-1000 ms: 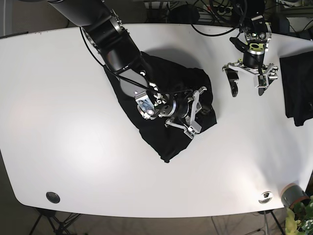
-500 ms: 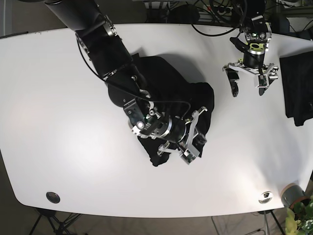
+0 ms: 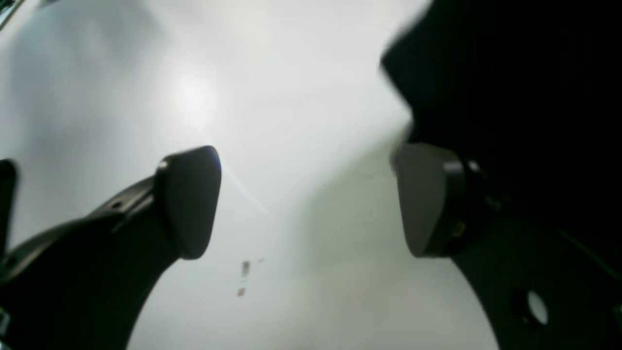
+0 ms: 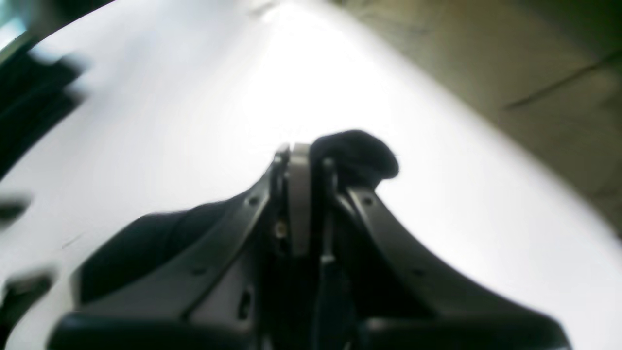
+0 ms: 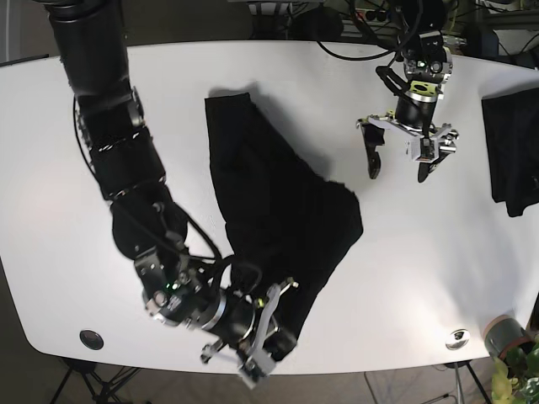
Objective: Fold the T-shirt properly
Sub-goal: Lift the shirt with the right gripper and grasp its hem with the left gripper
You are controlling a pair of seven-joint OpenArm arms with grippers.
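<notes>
My right gripper [image 5: 268, 343] was clamped on a bunched edge of the shirt [image 5: 278, 210], low in the base view near the front rim of the table [image 5: 50, 168]. The wrist view showed its jaws together with black cloth pinched at the tips. My left gripper [image 5: 402, 156] hung with jaws apart over bare table at upper right, holding nothing. The shirt lay stretched from upper centre down to my grip, rumpled and unevenly spread. I judged folding barely begun: no clean fold was made, and flattening was still to do.
</notes>
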